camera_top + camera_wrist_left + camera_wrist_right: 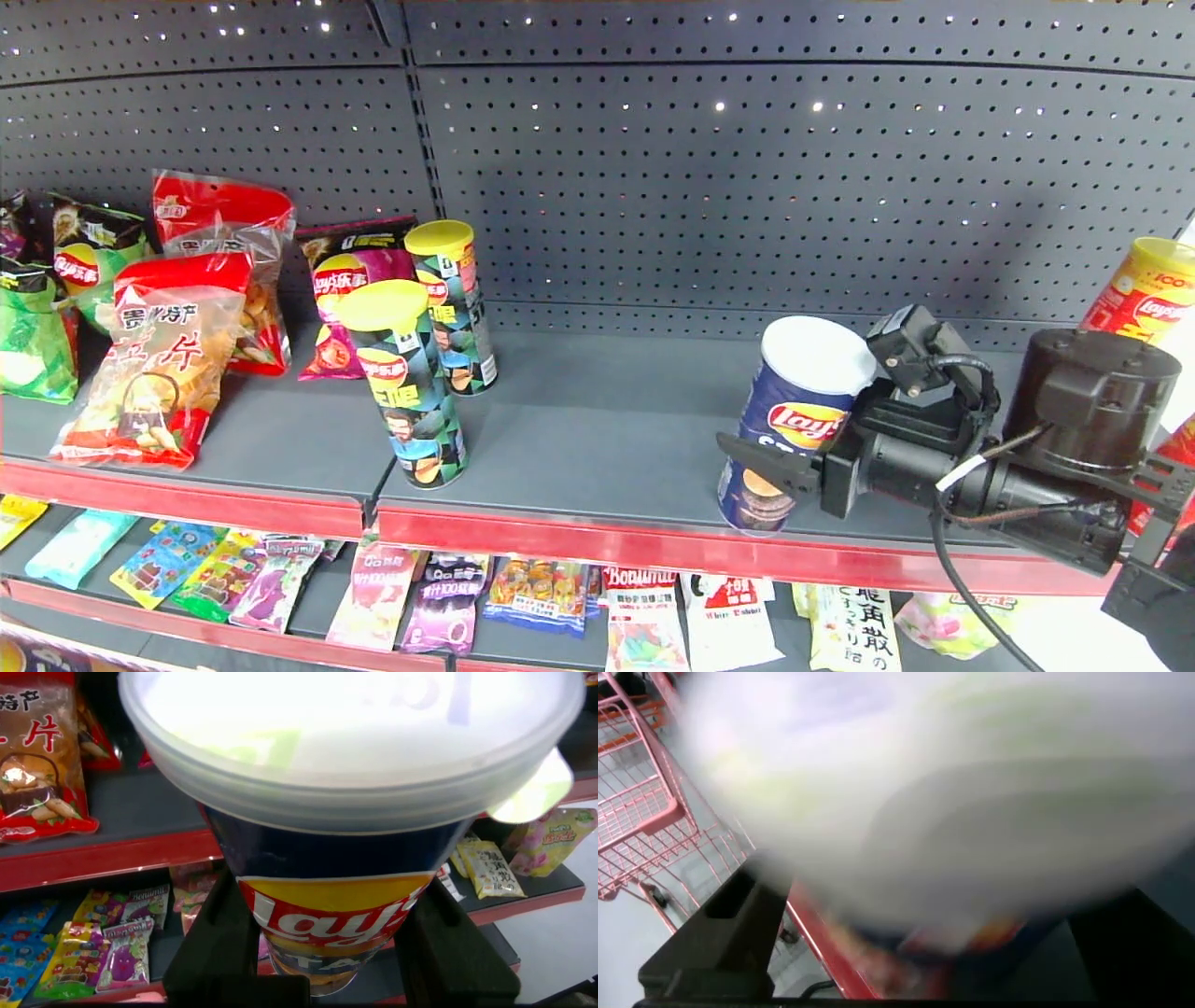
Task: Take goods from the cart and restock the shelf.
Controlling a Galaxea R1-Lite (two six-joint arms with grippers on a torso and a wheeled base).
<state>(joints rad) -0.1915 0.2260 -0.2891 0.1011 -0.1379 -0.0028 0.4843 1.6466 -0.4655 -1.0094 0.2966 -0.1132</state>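
A blue chip can with a white lid leans slightly at the front edge of the grey shelf, right of centre. My right gripper, coming in from the right of the head view, is open around it. In the left wrist view another such can sits between the black fingers of the gripper. My right gripper is open around the first can, blurred in the right wrist view, and the pink wire cart lies behind it.
Two yellow-lidded cans stand left of centre on the shelf, with snack bags further left. A yellow and red can shows at the right edge. Candy packets fill the lower shelf. The pegboard back closes the rear.
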